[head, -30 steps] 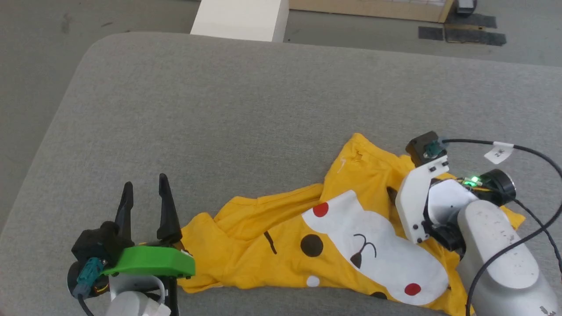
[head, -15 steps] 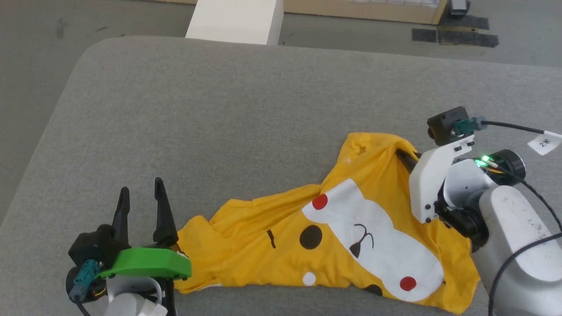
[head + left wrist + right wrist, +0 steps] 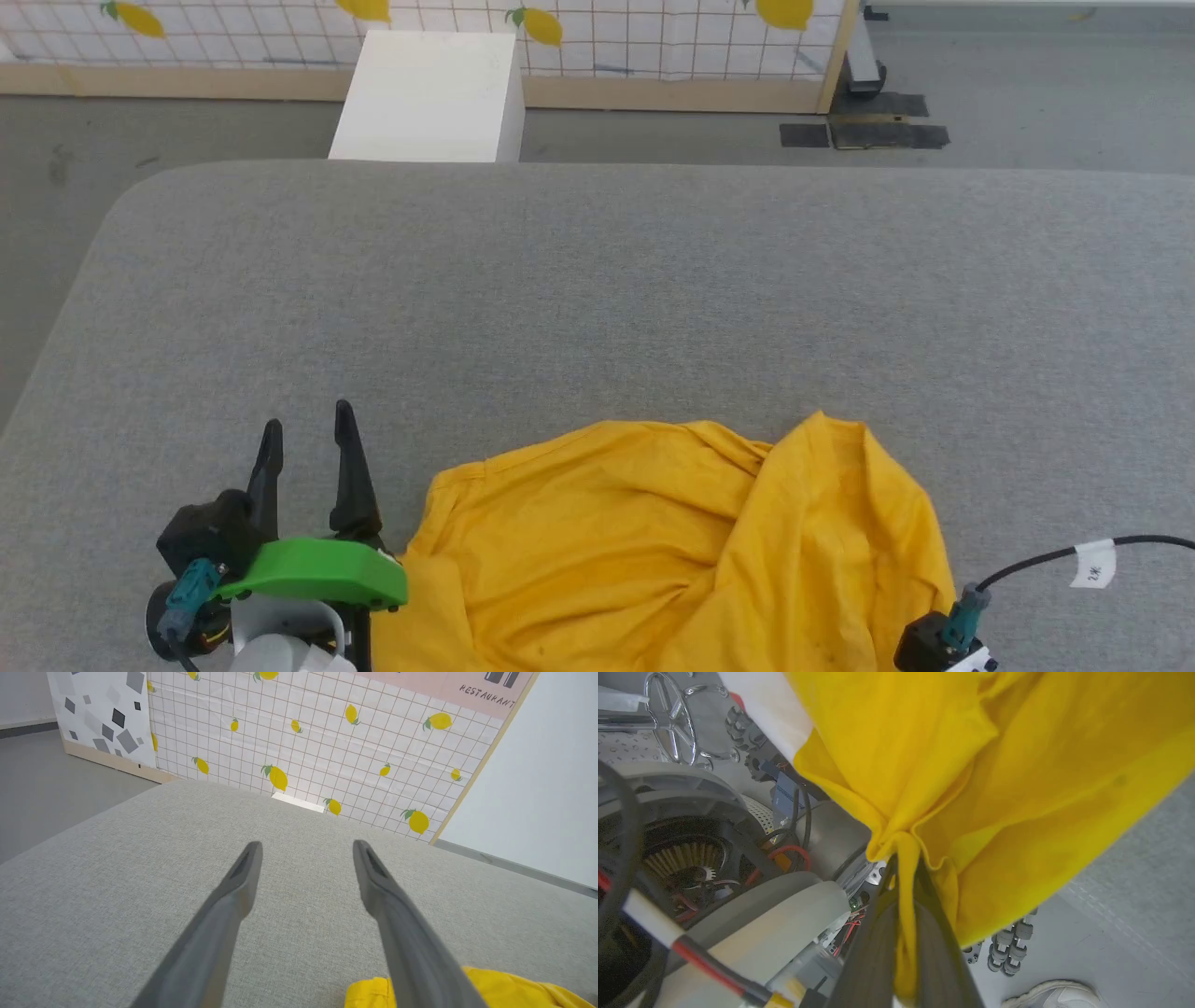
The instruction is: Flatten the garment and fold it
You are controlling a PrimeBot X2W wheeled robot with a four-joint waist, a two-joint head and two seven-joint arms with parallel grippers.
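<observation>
The garment (image 3: 672, 551) lies bunched on the grey table (image 3: 597, 280) near its front edge, plain yellow side up. In the right wrist view my right gripper (image 3: 903, 870) is shut on a pinched fold of the yellow garment (image 3: 1017, 765), which drapes from the fingers past the table edge. My left gripper (image 3: 306, 434) stands open just left of the garment with nothing between its fingers. The left wrist view shows that gripper (image 3: 307, 845) over bare table, with a corner of the garment (image 3: 509, 989) beside its right finger.
A white box (image 3: 425, 93) stands beyond the table's far edge, before a lemon-patterned panel (image 3: 560, 28). Black mats (image 3: 864, 135) lie on the floor. A tagged cable (image 3: 1092, 563) runs at the lower right. My own base (image 3: 691, 858) and a shoe (image 3: 1055, 994) sit below the table edge.
The head camera has tilted up. My right gripper has shut on the garment and drawn it toward the near edge; the printed face has turned under, plain yellow now up. The left gripper is unchanged.
</observation>
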